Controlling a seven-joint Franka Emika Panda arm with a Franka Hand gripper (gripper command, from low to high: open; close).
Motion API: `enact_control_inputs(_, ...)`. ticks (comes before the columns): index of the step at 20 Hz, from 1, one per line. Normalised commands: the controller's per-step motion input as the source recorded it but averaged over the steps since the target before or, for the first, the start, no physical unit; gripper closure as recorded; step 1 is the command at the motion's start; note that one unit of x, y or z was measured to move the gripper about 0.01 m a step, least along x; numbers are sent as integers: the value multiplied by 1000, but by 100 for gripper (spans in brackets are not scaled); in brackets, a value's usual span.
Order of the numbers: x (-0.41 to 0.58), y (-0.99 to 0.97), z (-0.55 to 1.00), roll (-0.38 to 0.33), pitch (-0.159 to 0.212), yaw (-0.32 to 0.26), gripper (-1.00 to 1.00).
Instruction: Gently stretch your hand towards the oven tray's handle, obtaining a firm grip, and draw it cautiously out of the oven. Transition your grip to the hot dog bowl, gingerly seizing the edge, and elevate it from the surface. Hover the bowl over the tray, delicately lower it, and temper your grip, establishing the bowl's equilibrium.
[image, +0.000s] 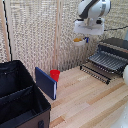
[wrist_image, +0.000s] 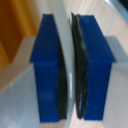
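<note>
The hot dog bowl (image: 79, 41) hangs in the air, well above the wooden table (image: 90, 100), a small white dish with yellow-orange food showing inside. It sits just under the white arm's wrist, held by the gripper (image: 83, 38). In the wrist view the gripper's two blue fingers (wrist_image: 48, 70) are pressed close on the thin white wall of the bowl (wrist_image: 64, 47), with dark pads (wrist_image: 81, 75) lining their inner faces; the rim runs between them as a pale strip, and orange food shows blurred to one side. So the pincer is pinching the bowl's edge.

Toward the exterior view's right and lower down stands the oven (image: 116, 47), dark on top, with its front open. The oven tray (image: 108, 61), a rack of thin parallel bars, is drawn out in front of it and slopes down toward the table. The tray's handle (image: 102, 65) is the front bar along that edge. The bowl is up and toward the exterior view's left of the tray, apart from it. The low black bar just in front of the tray is the front edge and handle of the oven's lowered door.

Farther to the exterior view's left, a small red cup (image: 54, 75) stands on the table beside an upright blue panel (image: 45, 82). A large open black case (image: 21, 97) fills the near corner. A pale slatted screen (image: 40, 30) stands behind.
</note>
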Motion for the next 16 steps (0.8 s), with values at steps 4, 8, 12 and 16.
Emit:
enact_control_inputs(4,-290,-717,0,21,40,-120,100)
enact_control_inputs(8,-251,-632,0,5,68,-94,100)
enact_control_inputs(12,-211,-494,-51,0,36,-75,100)
enact_control_inputs(16,-31,-340,-167,-18,38,-35,100)
